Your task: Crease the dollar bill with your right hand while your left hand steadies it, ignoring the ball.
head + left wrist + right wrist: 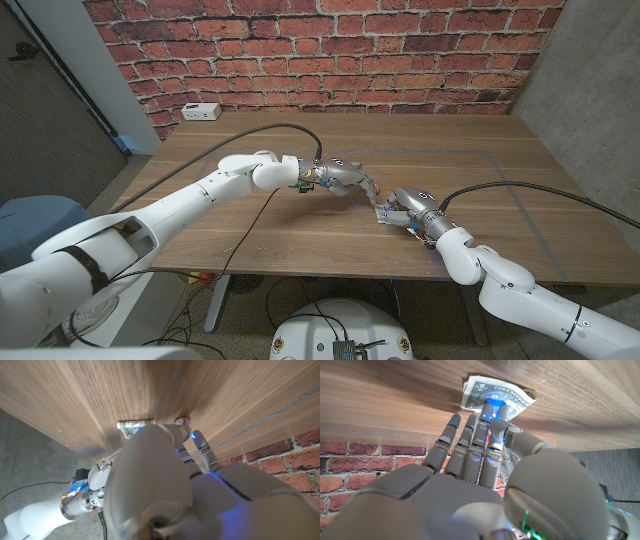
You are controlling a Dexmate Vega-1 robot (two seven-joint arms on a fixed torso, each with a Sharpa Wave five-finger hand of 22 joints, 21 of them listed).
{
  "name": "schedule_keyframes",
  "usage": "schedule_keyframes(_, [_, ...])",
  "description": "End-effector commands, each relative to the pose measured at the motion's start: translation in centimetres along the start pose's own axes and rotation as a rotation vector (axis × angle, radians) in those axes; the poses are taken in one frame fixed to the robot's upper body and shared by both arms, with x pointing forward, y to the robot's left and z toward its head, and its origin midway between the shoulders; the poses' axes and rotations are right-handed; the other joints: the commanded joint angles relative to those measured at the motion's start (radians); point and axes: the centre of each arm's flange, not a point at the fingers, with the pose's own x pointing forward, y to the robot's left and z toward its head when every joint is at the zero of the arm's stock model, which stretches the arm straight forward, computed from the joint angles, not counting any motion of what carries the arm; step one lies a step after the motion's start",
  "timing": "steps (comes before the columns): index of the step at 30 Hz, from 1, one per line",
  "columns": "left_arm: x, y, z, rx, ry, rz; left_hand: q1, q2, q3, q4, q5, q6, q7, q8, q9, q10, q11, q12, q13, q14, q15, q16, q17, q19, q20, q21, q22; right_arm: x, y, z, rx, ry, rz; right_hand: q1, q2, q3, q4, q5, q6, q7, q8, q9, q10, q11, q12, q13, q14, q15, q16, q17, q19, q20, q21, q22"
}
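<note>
Nearest, right hand point(412, 208) at the near right of the table's point(250, 225) middle; fingers straight and close together in the right wrist view, nothing gripped, fingertips point(488, 412) reaching onto or just over the near edge of the dollar bill point(495, 396); actual pressure not to be told. Just beyond and to the left, dollar bill point(384, 211) flat on the wood between the two hands, printed face up; already folded over on itself. Farther left, left hand point(345, 180) brought in over the bill's far side, fingers stretched toward it and holding a small red-and-white ball between thumb and finger; other fingertips hidden behind the hand's own back in the left wrist view, hence contact with the paper uncertain. Farthest, small white box point(203, 112) at the table's far left edge against the brick wall point(330, 50).

Progress, judged from this arrangement: approach done, both hands at the bill, left placed to steady and right placed to press; bill already folded over on itself; remaining work judged to be firm hold-down by the left hand, then running the right fingertips along the fold.
</note>
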Motion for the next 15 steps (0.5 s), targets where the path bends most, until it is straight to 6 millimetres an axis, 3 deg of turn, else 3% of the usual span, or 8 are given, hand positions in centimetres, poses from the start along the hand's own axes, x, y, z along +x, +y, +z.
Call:
schedule_keyframes(1, [1.0,-1.7,1.5,0.221,0.011,-0.042,-0.003,0.015,-0.004,-0.003,0.014,-0.070,0.002,-0.011,0.001,-0.056,0.001,-0.019,-0.001,-0.024,-0.088,0.001,0.015,-0.235,-0.001,0.013,0.002,0.3,0.1,-0.1,0.005,-0.006,0.002,0.005,-0.004,0.009,-0.002,0.002,0.026,0.015,-0.002,0.002,0.050,0.052,-0.005,0.000,0.004,-0.008,0.006,0.002,0.007,0.001,0.000,0.003])
schedule_keyframes(5, [1.4,-2.4,1.9,0.259,0.004,-0.055,-0.014,0.019,-0.005,0.000,0.025,-0.184,0.001,-0.010,0.000,-0.146,0.001,-0.031,-0.001,-0.070,-0.071,-0.002,0.030,-0.262,0.000,0.025,0.001,0.5,0.1,-0.1,0.005,-0.004,0.003,0.004,-0.006,0.011,-0.001,0.003,0.028,0.014,-0.002,0.002,0.053,0.049,-0.005,0.000,0.007,-0.010,0.007,0.001,0.007,0.001,-0.001,0.003])
schedule_keyframes(8, [1.6,-2.8,2.3,0.289,-0.006,-0.068,-0.017,0.021,-0.006,0.002,0.028,-0.201,0.001,-0.007,0.000,-0.163,0.001,-0.029,-0.001,-0.084,-0.068,-0.002,0.035,-0.273,-0.001,0.027,0.002,0.6,0.1,-0.2,0.003,-0.001,0.005,0.005,-0.009,0.016,-0.002,0.005,0.032,0.016,-0.002,0.002,0.059,0.047,-0.006,0.000,0.008,-0.009,0.005,0.000,0.007,0.000,-0.001,0.003])
schedule_keyframes(11, [1.7,-3.3,2.4,0.308,-0.011,-0.082,-0.020,0.021,-0.006,0.002,0.030,-0.184,0.001,0.004,0.001,-0.158,0.002,-0.021,0.000,-0.088,-0.068,0.000,0.038,-0.276,-0.001,0.030,0.001,0.8,0.1,-0.2,0.002,0.000,0.007,0.005,-0.010,0.019,-0.002,0.006,0.034,0.016,-0.002,0.002,0.060,0.049,-0.007,0.000,0.009,-0.010,0.005,-0.001,0.007,0.000,-0.001,0.003])
schedule_keyframes(15, [1.5,-3.4,2.5,0.309,-0.023,-0.079,-0.026,0.022,-0.001,0.002,0.034,-0.100,0.001,0.023,0.003,-0.087,0.003,0.011,0.002,-0.084,-0.070,0.008,0.044,-0.279,-0.004,0.033,-0.001,1.0,0.0,-0.3,-0.004,0.002,0.012,0.007,-0.011,0.021,-0.003,0.006,0.035,0.019,-0.002,0.002,0.061,0.052,-0.008,0.000,0.010,-0.013,0.006,-0.001,0.008,-0.001,0.000,0.003])
